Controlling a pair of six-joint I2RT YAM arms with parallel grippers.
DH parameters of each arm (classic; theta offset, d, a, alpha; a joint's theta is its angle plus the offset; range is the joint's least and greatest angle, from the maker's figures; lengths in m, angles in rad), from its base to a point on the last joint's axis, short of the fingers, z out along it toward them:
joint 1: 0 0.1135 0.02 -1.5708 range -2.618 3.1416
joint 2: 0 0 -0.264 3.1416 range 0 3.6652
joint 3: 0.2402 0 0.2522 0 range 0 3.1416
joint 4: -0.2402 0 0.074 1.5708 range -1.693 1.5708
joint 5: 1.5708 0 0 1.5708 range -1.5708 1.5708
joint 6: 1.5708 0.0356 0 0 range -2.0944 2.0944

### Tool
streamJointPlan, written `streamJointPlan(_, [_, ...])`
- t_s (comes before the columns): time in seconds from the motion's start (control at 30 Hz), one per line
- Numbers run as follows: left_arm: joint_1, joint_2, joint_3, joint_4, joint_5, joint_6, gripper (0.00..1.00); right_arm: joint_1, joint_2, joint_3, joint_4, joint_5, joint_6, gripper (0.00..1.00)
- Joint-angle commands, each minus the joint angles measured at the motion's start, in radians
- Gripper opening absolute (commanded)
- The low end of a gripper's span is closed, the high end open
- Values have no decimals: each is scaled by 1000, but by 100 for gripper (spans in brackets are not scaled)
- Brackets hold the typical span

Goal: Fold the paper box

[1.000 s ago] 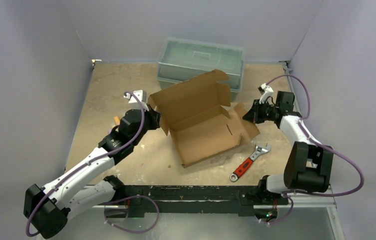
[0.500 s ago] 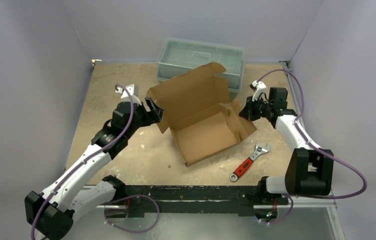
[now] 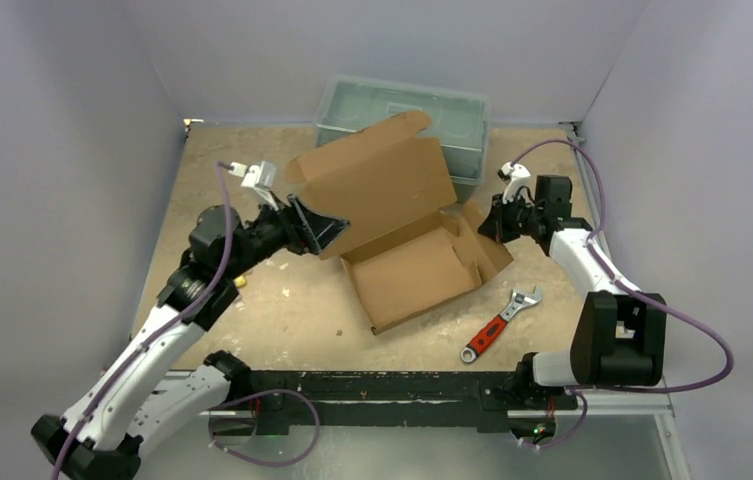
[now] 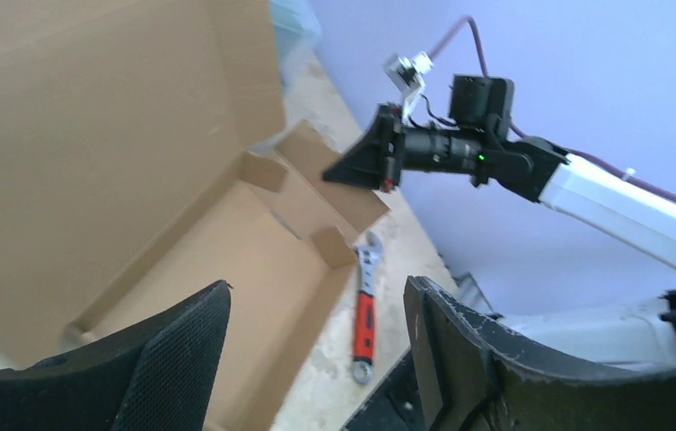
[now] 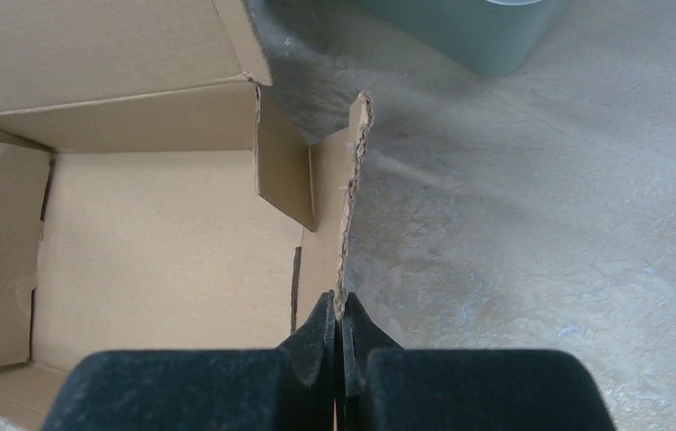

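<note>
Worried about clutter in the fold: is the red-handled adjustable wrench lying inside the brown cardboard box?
No, the red-handled adjustable wrench lies on the table beside the brown cardboard box, clear of its walls.

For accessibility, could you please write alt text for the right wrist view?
The right gripper pinches the upright edge of a side flap of the paper box. Its open interior lies left; the table and a toolbox corner lie right.

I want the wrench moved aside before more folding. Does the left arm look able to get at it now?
Probably not easily: the wrench lies right of the paper box, which stands between it and the open left gripper. The right gripper is nearer but clamped on a box flap.
</note>
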Motion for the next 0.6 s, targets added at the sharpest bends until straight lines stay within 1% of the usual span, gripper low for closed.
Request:
streamJointPlan(0.0, [-23, 188, -21, 157, 159, -135, 67, 13, -24, -2, 36, -9, -34, 0])
streamJointPlan(0.07, [-85, 279, -3, 177, 91, -114, 67, 20, -30, -6, 38, -6, -46, 0])
streamJointPlan(0.13, [-177, 379, 51, 177, 14, -73, 66, 27, -37, -12, 42, 1, -54, 0])
streamJointPlan(0.27, [-259, 567, 160, 176, -23, -29, 63, 31, -46, -19, 46, 25, -70, 0])
streamJointPlan(0.37, [-323, 646, 200, 177, -63, 8, 63, 30, -51, -23, 49, 37, -80, 0])
streamJointPlan(0.47, [-363, 711, 218, 177, -105, 34, 64, 67, -54, -24, 51, 53, -94, 0])
streamJointPlan(0.57, [-367, 764, 222, 177, -156, 60, 64, 88, -55, -26, 52, 76, -105, 0])
